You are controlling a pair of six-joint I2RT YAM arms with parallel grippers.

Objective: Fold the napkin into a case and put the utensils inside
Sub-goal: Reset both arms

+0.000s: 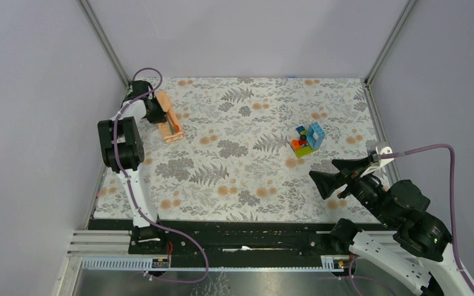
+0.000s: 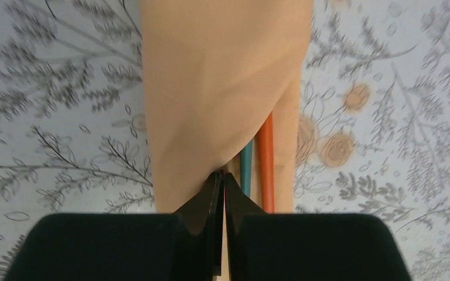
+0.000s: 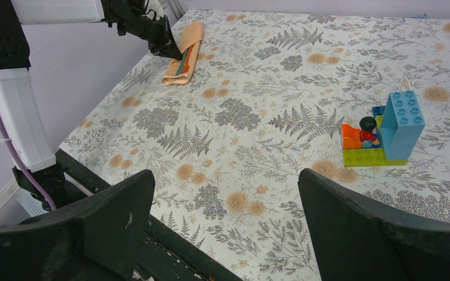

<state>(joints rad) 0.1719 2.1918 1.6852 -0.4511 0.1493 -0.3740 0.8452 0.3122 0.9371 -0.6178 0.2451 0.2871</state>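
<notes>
1. Nearest the camera, the arm bases are bolted along the dark front edge of the bench (image 1: pixel 259 225). The rest of the top is covered by a floral mat (image 1: pixel 247 166) with grey ferns and small orange blooms.
2. The room is plain pale lavender-grey walls (image 1: pixel 37 123) on three sides, and metal frame posts (image 1: pixel 103 40) run up from the far corners.
3. At the near right, the right fingers (image 3: pixel 102 225) are spread wide apart with nothing between them. They hang over the mat near the front edge and point toward the left.
4. A bit further back on the right is a clump of toy blocks (image 1: pixel 308 140). It has a lime base, a tall blue piece standing upright, an orange bit and a small figure sitting in it. It's well apart from both arms.
5. In the far left corner is the case (image 2: pixel 211 76), the peach-orange cloth folded into a narrow packet lying flat on the mat.
6. Inside the case, the teal utensil (image 2: pixel 246 172) and the orange utensil (image 2: pixel 267 164) lie side by side under a diagonal flap, with only their near ends showing.
7. The left fingers (image 2: pixel 208 202) are pressed together right at the tip of that flap, pinching the cloth edge just beside the teal one.
</notes>
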